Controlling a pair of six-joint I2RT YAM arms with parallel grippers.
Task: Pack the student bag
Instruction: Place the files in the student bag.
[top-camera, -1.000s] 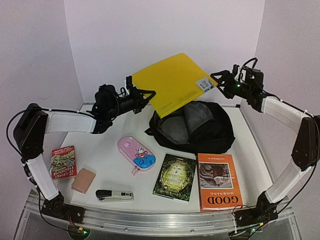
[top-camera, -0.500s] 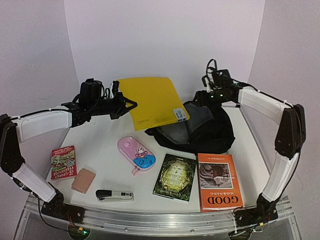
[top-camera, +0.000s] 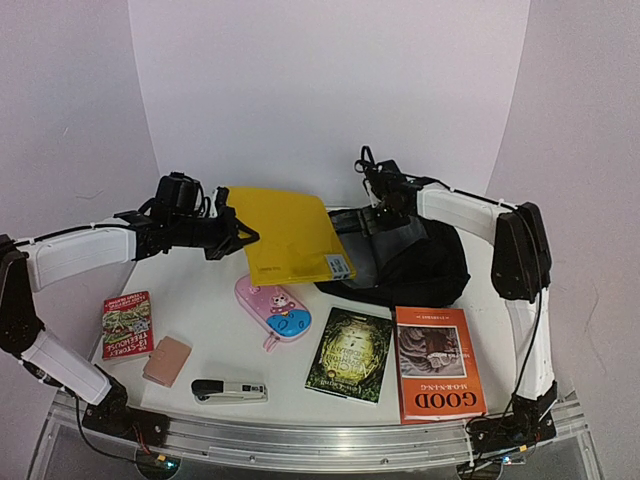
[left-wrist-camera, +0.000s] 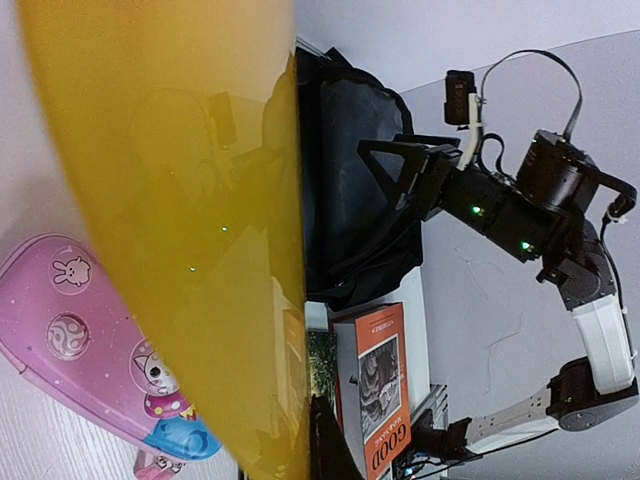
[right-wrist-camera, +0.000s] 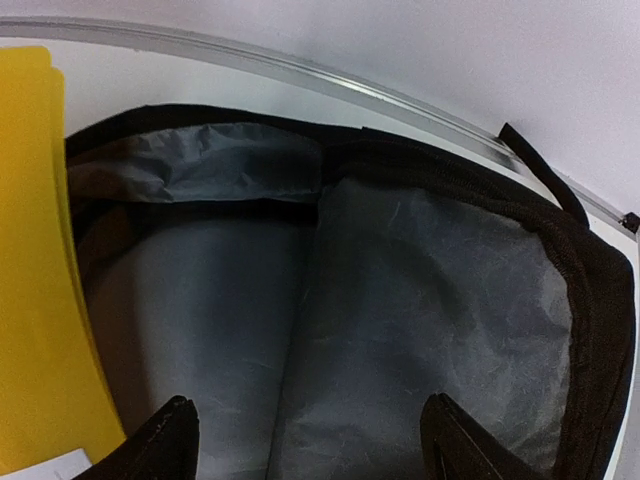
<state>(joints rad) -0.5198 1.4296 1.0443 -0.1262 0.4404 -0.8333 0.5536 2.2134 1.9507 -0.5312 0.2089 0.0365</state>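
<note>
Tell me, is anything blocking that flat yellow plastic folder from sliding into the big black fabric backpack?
Nothing visible. The black fabric backpack gapes open on bare grey lining; only the open right gripper hangs above it, beside the yellow plastic folder.

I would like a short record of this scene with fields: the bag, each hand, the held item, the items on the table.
bag: student bag, lying on the table, unzipped, grey lining visible
left hand: shut on the yellow folder
right hand: open, above the bag's mouth
held item: yellow folder, off the table, one edge at the bag's rim
on table: pink pencil case, stapler, orange book, green book, red book
</note>
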